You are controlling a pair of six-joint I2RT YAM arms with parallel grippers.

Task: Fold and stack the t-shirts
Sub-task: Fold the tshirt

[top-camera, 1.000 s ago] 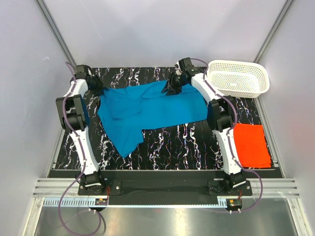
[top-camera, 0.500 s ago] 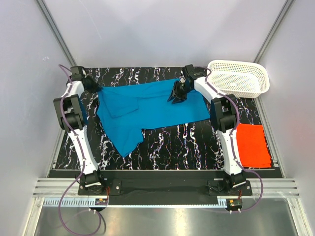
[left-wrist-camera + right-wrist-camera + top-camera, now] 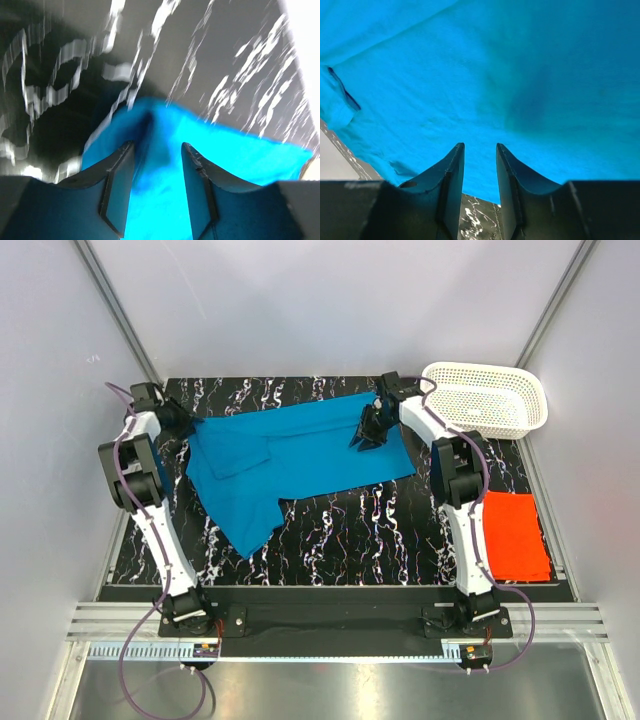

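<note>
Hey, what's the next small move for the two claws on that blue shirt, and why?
Probably move off, open, to the near edge: the left claw and the right claw have let go of the blue t-shirt at the far edge, and it looks stretched straight between them.

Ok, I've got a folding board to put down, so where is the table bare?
Widest bare table: near centre, between the left arm and right arm, in front of the blue t-shirt. A thin strip lies behind it. Crowded on the right: white basket and orange-red t-shirt.
</note>
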